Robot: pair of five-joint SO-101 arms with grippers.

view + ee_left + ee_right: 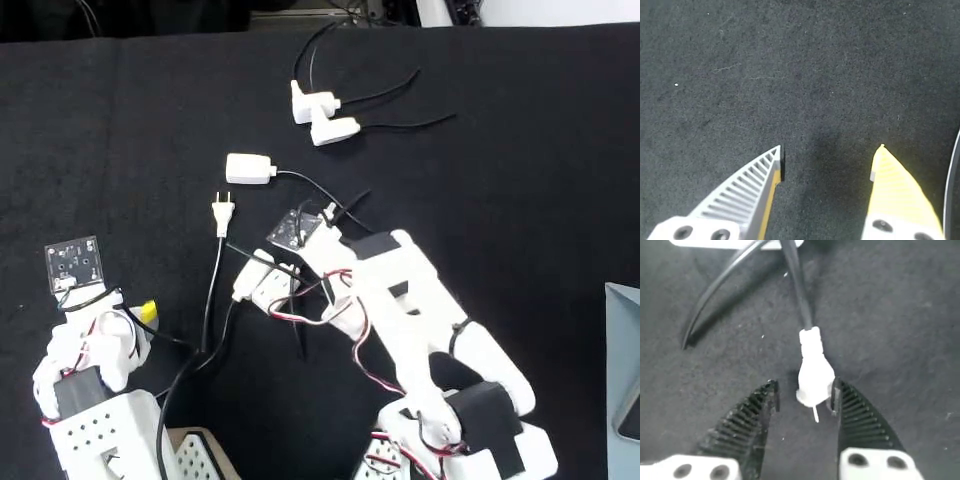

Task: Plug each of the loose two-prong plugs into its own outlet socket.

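Black cloth (790, 75) is bearing a white plug (815, 376), lying between the spread fingers (747, 415) of the right gripper (804, 390), closer to one finger. Centring first, then closing squarely on the plug's body, clear of prongs (816, 415) and cable (797, 285), is looking wisest. Left gripper (830, 147) is hovering agape over bare cloth, well apart from it.

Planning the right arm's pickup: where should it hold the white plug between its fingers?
Probably the white plug by its wide body, behind the prongs, pinched across its sides from the prong end. The open right gripper straddles it, and the cable trails off the far end.
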